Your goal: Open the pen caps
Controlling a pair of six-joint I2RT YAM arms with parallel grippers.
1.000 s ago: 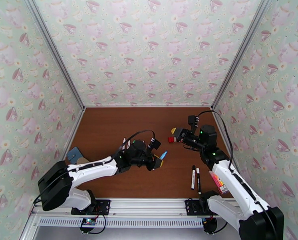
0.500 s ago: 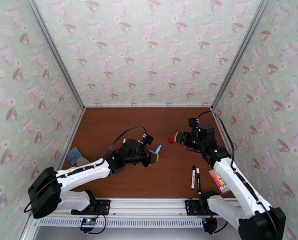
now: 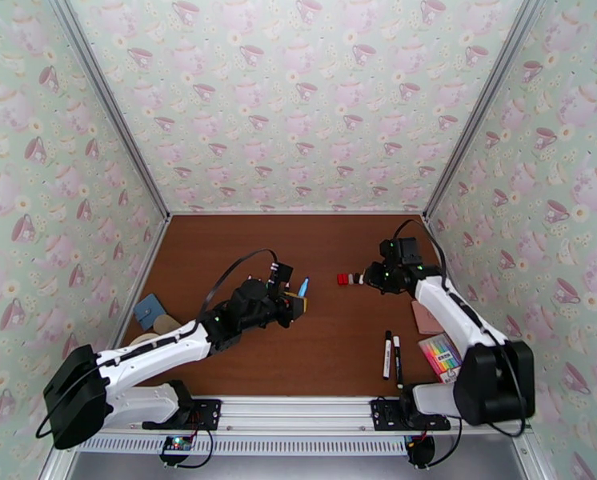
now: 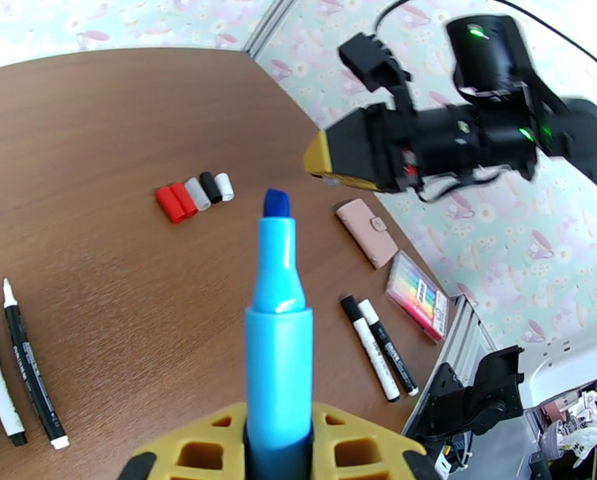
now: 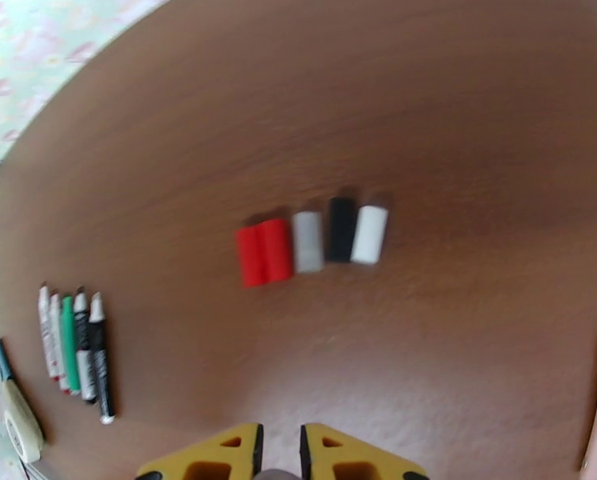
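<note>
Pen (image 4: 278, 338), blue, clamped in left gripper (image 4: 278, 446), bare tip pointing straight out toward pen caps (image 4: 197, 194); right gripper (image 5: 281, 442) closed

Blue pen (image 4: 278, 346); red, gry, blk, wht caps (image 5: 307, 242)

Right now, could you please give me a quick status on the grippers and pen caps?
Left gripper shut on uncapped light-blue plastic marker. Right gripper shut, facing row of five loose stubby caps, red to white. Small cap between its fingers.

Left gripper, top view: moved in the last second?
Yes. The left gripper, holding the blue marker, has shifted left and up-frame, farther from the two pens lying by the near edge.
</note>
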